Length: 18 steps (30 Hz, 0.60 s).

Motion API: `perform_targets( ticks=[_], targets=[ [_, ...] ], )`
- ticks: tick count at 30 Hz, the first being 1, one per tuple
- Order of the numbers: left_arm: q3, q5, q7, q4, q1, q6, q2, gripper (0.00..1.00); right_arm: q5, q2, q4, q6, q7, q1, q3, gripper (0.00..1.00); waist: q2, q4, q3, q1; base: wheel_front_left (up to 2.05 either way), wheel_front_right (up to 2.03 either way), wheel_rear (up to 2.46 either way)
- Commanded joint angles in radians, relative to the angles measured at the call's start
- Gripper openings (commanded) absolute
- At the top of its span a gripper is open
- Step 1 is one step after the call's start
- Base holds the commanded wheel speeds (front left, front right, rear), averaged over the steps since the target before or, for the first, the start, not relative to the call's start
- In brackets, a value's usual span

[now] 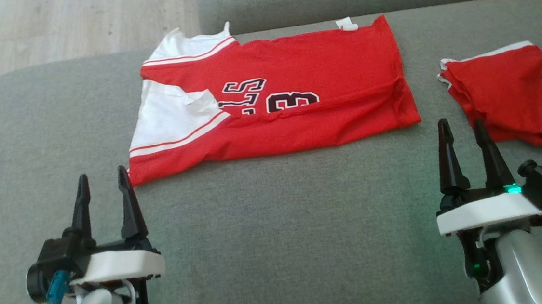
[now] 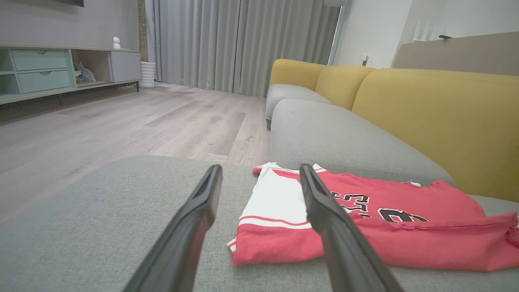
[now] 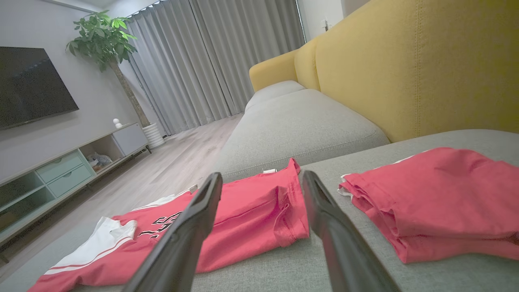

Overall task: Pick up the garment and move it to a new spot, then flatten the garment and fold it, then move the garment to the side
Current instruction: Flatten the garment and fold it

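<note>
The red-and-white jersey [image 1: 287, 107] lay partly folded on the grey sofa cushion [image 1: 282, 228], toward 12 o'clock in the head view. A folded red garment [image 1: 508, 90] sat apart at its 3 o'clock. The left gripper [image 1: 102, 175], at the jersey's 7 o'clock, and the right gripper [image 1: 460, 122], at its 4 o'clock, stood spread wide, holding nothing.

Two garments [image 1: 277, 103] [image 1: 508, 90], two hands [image 1: 102, 175] [image 1: 460, 122], one sofa [image 1: 277, 229]
</note>
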Motion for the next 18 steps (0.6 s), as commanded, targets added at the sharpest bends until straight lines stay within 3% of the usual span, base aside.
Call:
perform_targets(
  ticks=[1,7,18],
  targets=[
    [0.051,0.012,-0.005,-0.023,-0.046,-0.007,0.004,1.0,0.0,0.001,-0.042,-0.001,-0.009,-0.033,0.032,1.0,-0.0001,-0.008,0.008,0.0001,0.0,0.0,0.0],
    [0.088,0.06,-0.005,0.043,-0.088,-0.027,-0.005,1.0,0.017,0.001,-0.059,-0.001,-0.009,-0.052,0.055,1.0,-0.0001,-0.04,0.04,0.0001,0.0,0.0,0.0],
    [0.097,0.064,0.067,0.325,-0.245,-0.031,0.04,1.0,0.023,0.001,-0.092,-0.001,-0.009,-0.08,0.083,1.0,-0.0001,-0.073,0.127,0.0001,0.0,0.0,0.0]
  ],
)
